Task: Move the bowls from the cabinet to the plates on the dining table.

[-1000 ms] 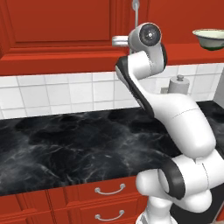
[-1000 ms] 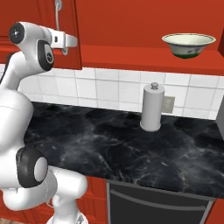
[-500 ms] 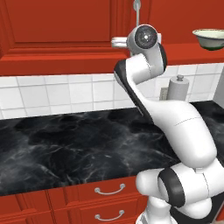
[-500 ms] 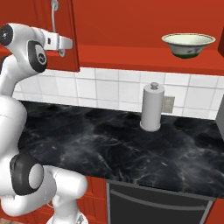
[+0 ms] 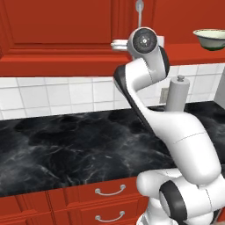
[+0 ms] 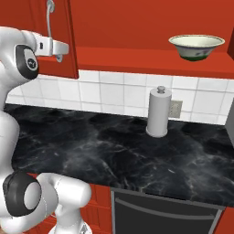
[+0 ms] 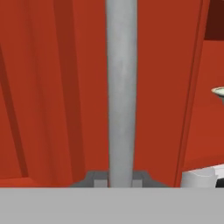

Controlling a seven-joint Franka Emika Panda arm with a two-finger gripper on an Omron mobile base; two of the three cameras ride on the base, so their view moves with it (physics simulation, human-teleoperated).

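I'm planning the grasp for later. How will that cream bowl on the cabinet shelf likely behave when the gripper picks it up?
The bowl looks rigid and probably light. Its thin flared rim suggests a pinch over the rim would hold, though a smooth surface might slip. It narrows to a small base, so a sideways nudge could tip or slide it along the shelf.

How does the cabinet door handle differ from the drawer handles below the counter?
The cabinet handle is a long bar standing upright, and the gripper is shut on it. The drawer handles are short, curved, lie level, and nothing touches them. The cabinet handle hangs above the counter; the drawer handles sit below it. Both are silver on red fronts.
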